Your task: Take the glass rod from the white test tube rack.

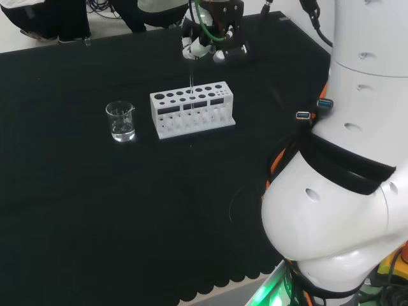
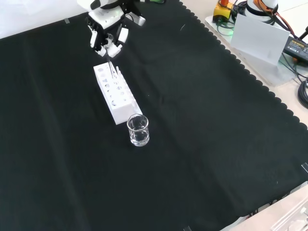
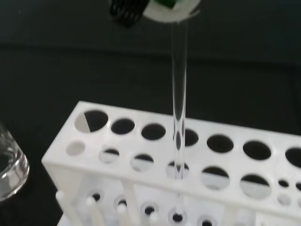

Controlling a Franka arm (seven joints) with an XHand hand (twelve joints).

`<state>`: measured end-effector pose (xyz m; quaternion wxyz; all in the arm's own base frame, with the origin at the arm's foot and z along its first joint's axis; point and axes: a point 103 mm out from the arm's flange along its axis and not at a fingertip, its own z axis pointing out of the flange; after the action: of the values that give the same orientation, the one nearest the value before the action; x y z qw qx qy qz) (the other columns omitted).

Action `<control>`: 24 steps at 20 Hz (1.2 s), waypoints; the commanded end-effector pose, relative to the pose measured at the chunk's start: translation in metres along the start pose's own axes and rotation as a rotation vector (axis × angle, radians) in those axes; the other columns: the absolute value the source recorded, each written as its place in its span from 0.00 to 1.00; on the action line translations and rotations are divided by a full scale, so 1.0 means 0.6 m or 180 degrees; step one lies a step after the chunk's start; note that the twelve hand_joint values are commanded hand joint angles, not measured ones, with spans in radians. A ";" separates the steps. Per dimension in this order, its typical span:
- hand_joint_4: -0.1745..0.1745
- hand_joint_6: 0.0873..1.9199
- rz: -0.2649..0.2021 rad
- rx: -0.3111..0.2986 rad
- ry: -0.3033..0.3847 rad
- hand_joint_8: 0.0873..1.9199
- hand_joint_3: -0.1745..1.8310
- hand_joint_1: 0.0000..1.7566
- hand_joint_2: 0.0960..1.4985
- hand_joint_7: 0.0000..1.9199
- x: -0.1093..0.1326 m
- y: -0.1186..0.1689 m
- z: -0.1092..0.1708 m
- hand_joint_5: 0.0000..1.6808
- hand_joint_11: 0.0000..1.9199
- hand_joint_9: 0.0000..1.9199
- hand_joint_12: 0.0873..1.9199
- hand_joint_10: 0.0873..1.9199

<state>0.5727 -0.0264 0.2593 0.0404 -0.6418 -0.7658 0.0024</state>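
A white test tube rack point(image 1: 192, 109) point(image 2: 115, 92) point(image 3: 155, 165) with two rows of round holes stands on the black cloth. A thin clear glass rod point(image 1: 191, 83) point(image 2: 112, 70) point(image 3: 179, 94) rises upright from one of its holes. The hand point(image 1: 210, 38) point(image 2: 109, 29) hovers just above the rack, its fingers point(image 3: 164, 9) curled round the rod's top end. In the wrist view the rod's lower end still passes down through a hole in the rack's top plate.
A small clear glass beaker point(image 1: 120, 121) point(image 2: 138, 130) point(image 3: 9, 165) stands beside one end of the rack. The arm's white links point(image 1: 344, 159) take up the right of the head view. Black cloth spreads wide around the rack.
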 end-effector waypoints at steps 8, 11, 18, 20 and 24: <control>0.00 0.44 0.0074 0.0081 -0.0362 0.45 0.44 0.68 0.42 0.83 0.058 -0.042 -0.118 0.69 0.95 0.94 0.30 0.37; 0.00 0.43 0.0098 0.0123 -0.0386 0.44 0.45 0.69 0.41 0.84 0.064 -0.056 -0.133 0.69 0.95 0.94 0.30 0.36; 0.00 0.41 0.0060 -0.0014 -0.0397 0.44 0.45 0.69 0.40 0.85 0.076 -0.078 -0.157 0.71 0.94 0.94 0.31 0.37; 0.00 0.41 0.0066 -0.0020 -0.0393 0.44 0.45 0.69 0.40 0.85 0.078 -0.081 -0.165 0.71 0.94 0.95 0.32 0.37; 0.00 0.40 0.0072 0.0015 -0.0403 0.44 0.46 0.69 0.39 0.85 0.080 -0.085 -0.178 0.71 0.94 0.95 0.33 0.37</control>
<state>0.5298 0.0003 0.3504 0.0055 -0.6527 -0.7562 0.0453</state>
